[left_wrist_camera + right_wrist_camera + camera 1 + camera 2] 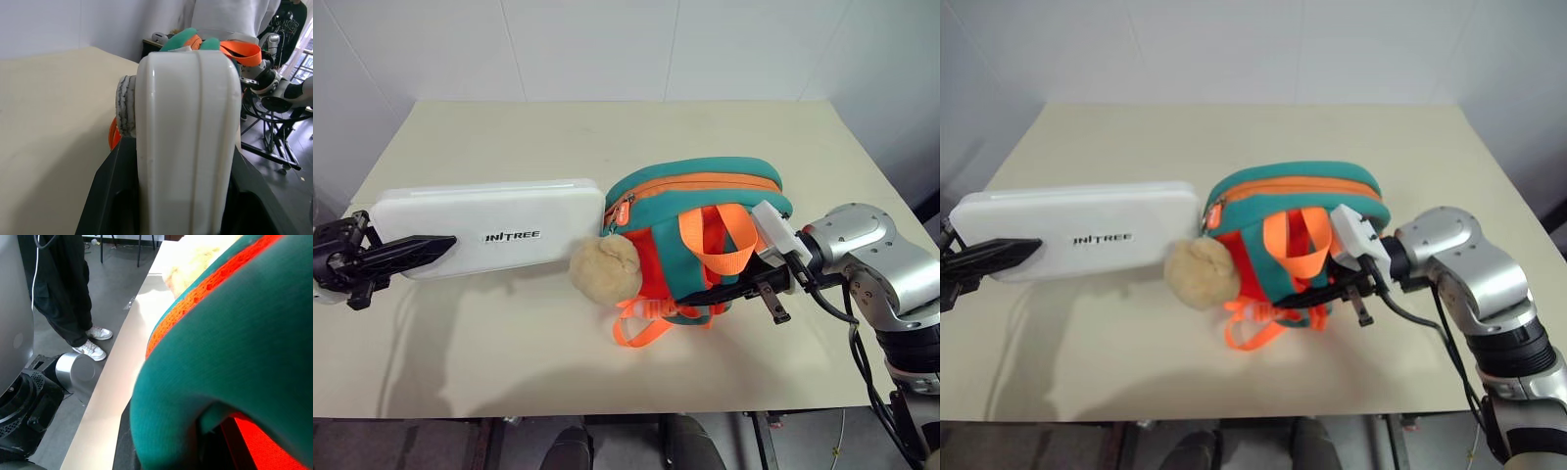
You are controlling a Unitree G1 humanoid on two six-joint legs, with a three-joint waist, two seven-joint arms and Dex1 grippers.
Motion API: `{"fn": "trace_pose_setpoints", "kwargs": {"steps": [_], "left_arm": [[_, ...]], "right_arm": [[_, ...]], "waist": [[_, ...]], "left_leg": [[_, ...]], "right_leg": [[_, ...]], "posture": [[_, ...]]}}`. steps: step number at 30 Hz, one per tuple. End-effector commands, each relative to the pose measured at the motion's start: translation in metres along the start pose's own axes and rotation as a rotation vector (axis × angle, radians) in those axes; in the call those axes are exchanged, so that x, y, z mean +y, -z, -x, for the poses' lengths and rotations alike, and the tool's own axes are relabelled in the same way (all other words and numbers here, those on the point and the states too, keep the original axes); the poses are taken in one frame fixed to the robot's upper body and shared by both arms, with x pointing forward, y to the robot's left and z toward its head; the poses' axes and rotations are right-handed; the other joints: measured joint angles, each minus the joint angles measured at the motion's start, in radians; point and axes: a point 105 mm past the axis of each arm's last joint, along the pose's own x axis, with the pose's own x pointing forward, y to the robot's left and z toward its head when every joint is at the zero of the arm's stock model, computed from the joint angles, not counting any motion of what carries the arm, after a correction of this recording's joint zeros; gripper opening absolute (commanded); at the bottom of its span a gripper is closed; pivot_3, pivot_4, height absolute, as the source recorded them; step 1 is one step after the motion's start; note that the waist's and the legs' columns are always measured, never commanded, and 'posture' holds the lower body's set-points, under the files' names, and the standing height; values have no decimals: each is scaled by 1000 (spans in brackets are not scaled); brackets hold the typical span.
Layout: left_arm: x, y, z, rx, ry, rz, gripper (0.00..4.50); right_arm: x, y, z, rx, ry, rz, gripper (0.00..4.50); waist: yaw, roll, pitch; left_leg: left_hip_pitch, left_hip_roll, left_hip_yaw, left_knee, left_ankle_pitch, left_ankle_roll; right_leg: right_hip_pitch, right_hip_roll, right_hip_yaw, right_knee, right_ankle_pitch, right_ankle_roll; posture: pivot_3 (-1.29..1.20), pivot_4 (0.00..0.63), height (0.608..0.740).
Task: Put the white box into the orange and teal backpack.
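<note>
My left end effector point(411, 253) clamps box point(499, 230) | right end effector point(729, 291) pinches backpack point(705, 211) | box end touches plush ball point(605, 266)

We take it for a robot lab, bare beige tabletop point(607, 362) against plain white walls point(607, 49), wheeled equipment stand point(274, 147) on dark floor, a person's legs point(68, 298) standing beside the tabletop's edge

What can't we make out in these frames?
- Backpack zipper: whether it is open is unclear in the eye views.
- Right hand: one of its fingertips is hidden by the backpack.
- White box lettering: its top face is edge-on in the left wrist view.
</note>
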Motion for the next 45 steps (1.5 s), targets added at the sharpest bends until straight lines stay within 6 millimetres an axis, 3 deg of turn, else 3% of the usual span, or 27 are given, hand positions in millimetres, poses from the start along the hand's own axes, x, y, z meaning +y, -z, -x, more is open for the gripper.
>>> {"fn": "trace_pose_setpoints", "kwargs": {"steps": [1, 4, 9, 29, 45], "left_arm": [[3, -10, -3, 5, 4, -89, 1326], [11, -19, -7, -23, -19, -161, 1326], [9, -19, -15, 28, 21, -213, 1326], [-17, -30, -53, 103, 219, -322, 1326], [-13, -5, -72, 257, 270, -310, 1324]], "right_arm": [[0, -8, -1, -8, -17, 45, 530], [0, -8, 0, -8, -16, 45, 530], [1, -8, 1, -4, -13, 43, 530], [-1, -7, -1, -3, -5, 44, 530], [-4, -8, -4, -8, 4, 47, 530]], "waist": [[0, 0, 0], [1, 0, 0], [-2, 0, 0], [0, 0, 0], [0, 0, 0]], "left_leg": [[0, 0, 0, 0, 0, 0], [0, 0, 0, 0, 0, 0], [0, 0, 0, 0, 0, 0], [0, 0, 0, 0, 0, 0], [0, 0, 1, 1, 0, 0]], "right_leg": [[0, 0, 0, 0, 0, 0], [0, 0, 0, 1, 0, 0], [0, 0, 0, 2, 0, 0], [0, 1, 0, 3, 0, 0], [0, 1, 0, 4, 0, 0]], "posture": [[0, 150, 740], [0, 150, 740], [0, 150, 740], [0, 150, 740], [0, 150, 740]]}}
